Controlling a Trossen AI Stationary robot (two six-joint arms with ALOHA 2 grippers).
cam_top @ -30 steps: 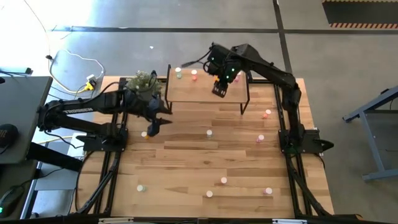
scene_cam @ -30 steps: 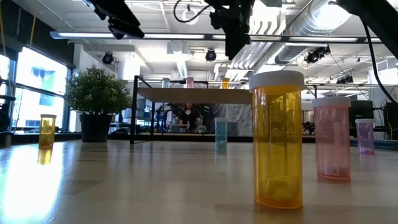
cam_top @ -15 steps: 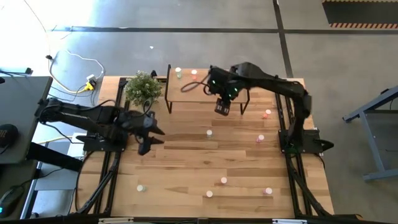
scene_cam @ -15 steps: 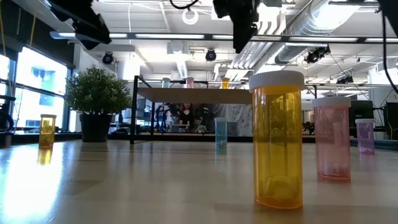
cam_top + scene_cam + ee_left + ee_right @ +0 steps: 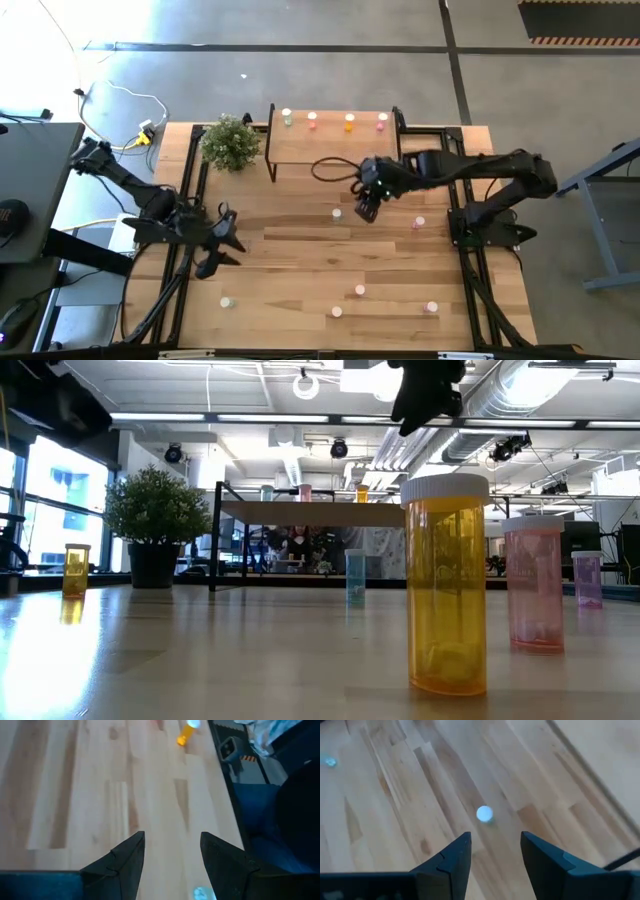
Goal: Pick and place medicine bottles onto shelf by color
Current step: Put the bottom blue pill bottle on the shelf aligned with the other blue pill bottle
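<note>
Moved: both arms off shelf | left fingers empty, apart | right fingers same

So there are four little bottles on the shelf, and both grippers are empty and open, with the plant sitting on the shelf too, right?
Not quite: the plant stands on the table beside the shelf, as the high view shows. The four bottles on the shelf and the open, empty left gripper and right gripper are right.

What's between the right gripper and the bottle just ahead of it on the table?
Nothing visible. The right gripper is open and empty, hovering over bare table. The nearest bottle stands upright just beyond its fingertips, with only wood planks between them. The shelf sits behind the gripper, not in that path.
</note>
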